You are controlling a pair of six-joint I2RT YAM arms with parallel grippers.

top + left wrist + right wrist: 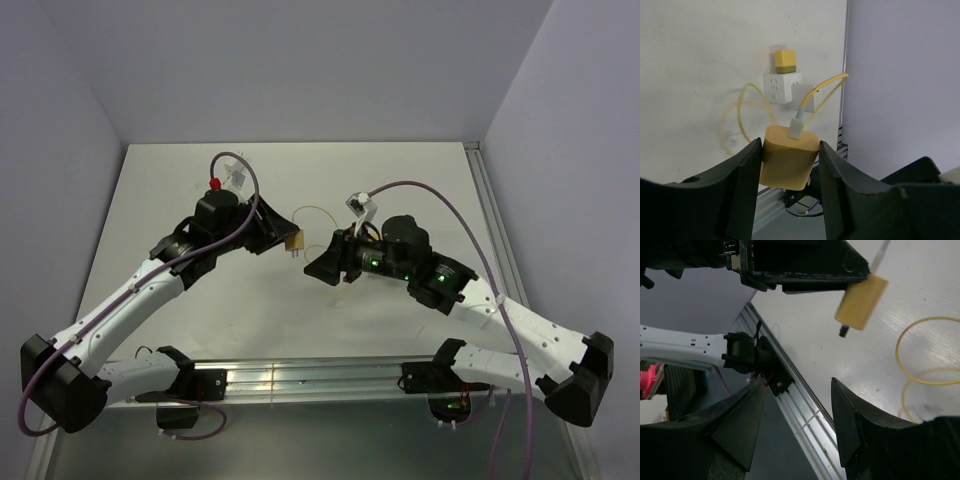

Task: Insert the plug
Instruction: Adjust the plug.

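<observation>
Plug look: You had a small mustard-yellow plug (788, 165), a blocky body with rounded edges and plain sides.
Plug ends: A white connector (796, 125) sat in one end, and short dark prongs (842, 331) stuck out of the other.
Cable: A thin yellow cable (742, 107) ran from the connector and lay in loose loops on the white table (690, 50).
Plug place: It sat in your left claw, over the middle of the table, between the two claws. It was well clear of the tabletop.
Left claw: Your left claw (790, 150) pinched the plug, one black finger flat against each side of its body.
Right claw: Your right claw (797, 390) stood spread with nothing between its fingers. It was near the plug and apart from it, the prong end showing above the gap in the right wrist view.
Socket: A white socket (781, 87) lay on the table beyond the plug, well apart from it, close to the table's edge by the wall.
Block: A yellow and olive block (785, 61) touched the socket's far side.
Rail: A metal rail (805, 410) ran along the near edge of the table.
</observation>
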